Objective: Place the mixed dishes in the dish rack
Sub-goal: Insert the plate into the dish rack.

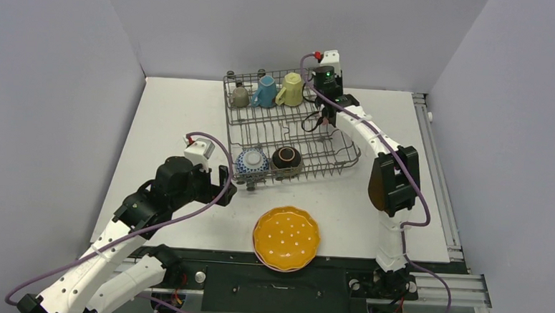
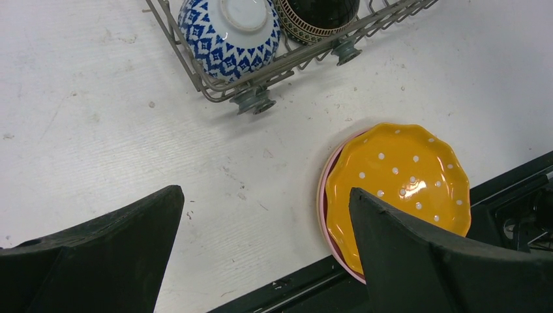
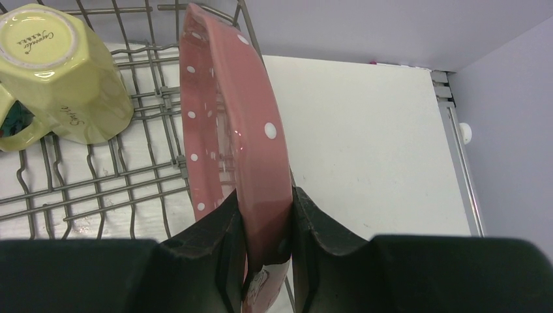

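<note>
At the near edge of the table [image 1: 176,122] lies a stack of plates with the orange plate [image 2: 398,189] on top. A dark red rim and a pink rim show under it, so at least three plates wait there. The left gripper [image 2: 264,195] hangs above the bare table with its jaws spread wide and nothing between them. The stack sits just to its right, partly hidden behind its right finger.

Ahead of that gripper is the near corner of the dish rack [image 2: 189,62]. The blue-and-white bowl [image 2: 228,32] and the dark bowl [image 2: 319,13] sit upside down in it, side by side.

Farther back, three mugs stand in the rack's far row: the grey mug [image 1: 240,96], the blue mug [image 1: 266,91] and the yellow mug [image 3: 59,72].

At the rack's far right corner the right gripper [image 3: 266,195] is clamped on the rim of the pink plate [image 3: 228,98], held on edge with the yellow mug just to its left. Whether the plate's lower edge is seated between the wires cannot be seen.

By my reckoning the mugs and bowls are done, one plate is going in, and the stack remains.
</note>
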Controlling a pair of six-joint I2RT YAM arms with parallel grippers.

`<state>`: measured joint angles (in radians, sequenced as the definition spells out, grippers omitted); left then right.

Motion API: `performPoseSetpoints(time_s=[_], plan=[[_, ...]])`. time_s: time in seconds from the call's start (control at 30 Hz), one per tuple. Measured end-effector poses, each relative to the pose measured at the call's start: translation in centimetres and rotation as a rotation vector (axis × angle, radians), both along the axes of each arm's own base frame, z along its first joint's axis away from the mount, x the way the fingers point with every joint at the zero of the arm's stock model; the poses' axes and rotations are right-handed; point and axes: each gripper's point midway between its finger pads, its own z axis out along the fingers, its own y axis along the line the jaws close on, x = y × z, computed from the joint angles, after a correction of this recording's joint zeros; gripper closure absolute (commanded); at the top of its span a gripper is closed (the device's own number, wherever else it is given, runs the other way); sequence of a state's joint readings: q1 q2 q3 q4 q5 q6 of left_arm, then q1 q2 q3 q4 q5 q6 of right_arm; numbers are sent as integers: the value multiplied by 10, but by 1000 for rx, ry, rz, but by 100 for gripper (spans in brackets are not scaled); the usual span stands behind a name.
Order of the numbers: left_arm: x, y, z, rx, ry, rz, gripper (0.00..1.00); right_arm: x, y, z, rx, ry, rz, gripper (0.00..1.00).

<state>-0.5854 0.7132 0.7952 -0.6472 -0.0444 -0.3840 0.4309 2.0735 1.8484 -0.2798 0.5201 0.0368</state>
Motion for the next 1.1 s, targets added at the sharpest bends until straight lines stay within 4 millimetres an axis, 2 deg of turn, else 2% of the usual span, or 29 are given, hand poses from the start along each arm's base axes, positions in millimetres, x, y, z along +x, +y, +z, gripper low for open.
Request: performPoseSetpoints(time_s=[0.53, 1.1], plan=[[2, 3, 0, -4, 2, 12, 4, 2, -5, -9, -46, -41, -33, 100], [4, 6, 0, -13, 9, 25, 4, -11, 13, -20, -99, -33, -13, 100]])
